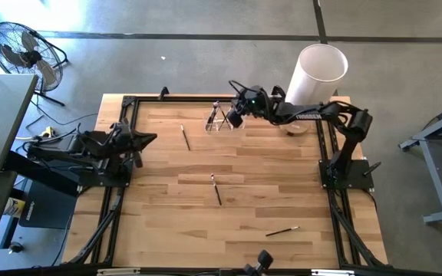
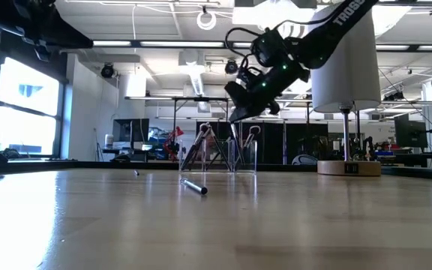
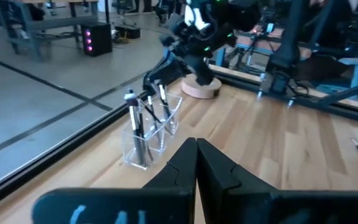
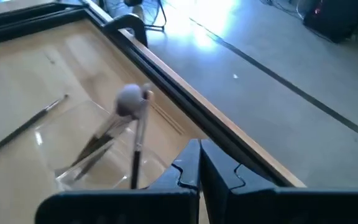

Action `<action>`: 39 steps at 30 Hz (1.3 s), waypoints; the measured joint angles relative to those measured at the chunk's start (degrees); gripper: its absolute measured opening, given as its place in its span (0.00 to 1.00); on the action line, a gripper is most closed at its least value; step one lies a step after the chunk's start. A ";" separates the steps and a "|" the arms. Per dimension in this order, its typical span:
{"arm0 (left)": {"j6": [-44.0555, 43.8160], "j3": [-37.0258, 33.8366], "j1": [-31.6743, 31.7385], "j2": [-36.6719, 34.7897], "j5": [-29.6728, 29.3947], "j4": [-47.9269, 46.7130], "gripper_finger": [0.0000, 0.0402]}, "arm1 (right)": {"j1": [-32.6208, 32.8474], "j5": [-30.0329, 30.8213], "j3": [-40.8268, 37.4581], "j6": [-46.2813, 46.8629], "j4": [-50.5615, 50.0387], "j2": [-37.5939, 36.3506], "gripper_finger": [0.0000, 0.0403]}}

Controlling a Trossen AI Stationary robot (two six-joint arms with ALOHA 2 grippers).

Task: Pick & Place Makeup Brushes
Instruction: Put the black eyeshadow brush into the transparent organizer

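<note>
Overhead and wrist views, brushes partly sorted. My right gripper [image 1: 234, 119] is hovering at the far edge of the tabletop [image 1: 252, 199], directly over the small clear holder [image 1: 219, 120], with its fingers [image 4: 199, 171] pressed together and holding nothing that I can see. My left gripper [image 1: 146, 139] is waiting near the left edge, fingers [image 3: 196, 163] likewise closed and empty.

Several makeup brushes are standing tilted in the holder, among them a pale round-tipped brush [image 4: 131, 118]. Three others are lying loose: one brush [image 1: 185, 137] just left of the holder, a second brush [image 1: 216, 189] near the middle of the tabletop, and a third brush [image 1: 282, 230] toward the near right corner.

Handling, as I judge it: each brush is light, stiff and thin, with a smooth handle likely to roll or slip. I would be taking hold across the handle at mid-length, away from the soft bristles and the slick ferrule.

The count of brushes inside the holder is hard to make out, since they overlap and my right gripper is covering part of them. The big white cylinder [image 1: 313, 75] is standing near the far right corner.
</note>
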 joint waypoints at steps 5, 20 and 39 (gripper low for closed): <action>-1.37 0.00 -0.01 1.52 -1.45 0.10 0.00 | -0.05 1.90 -0.06 -0.18 -1.27 -0.13 0.02; -7.28 0.00 0.01 21.01 -9.39 14.99 0.00 | -0.43 0.04 0.87 -9.07 -16.03 -14.62 0.36; -31.61 18.88 29.26 46.00 0.28 5.88 0.39 | 0.40 -10.81 0.52 -2.56 -54.38 -22.43 0.38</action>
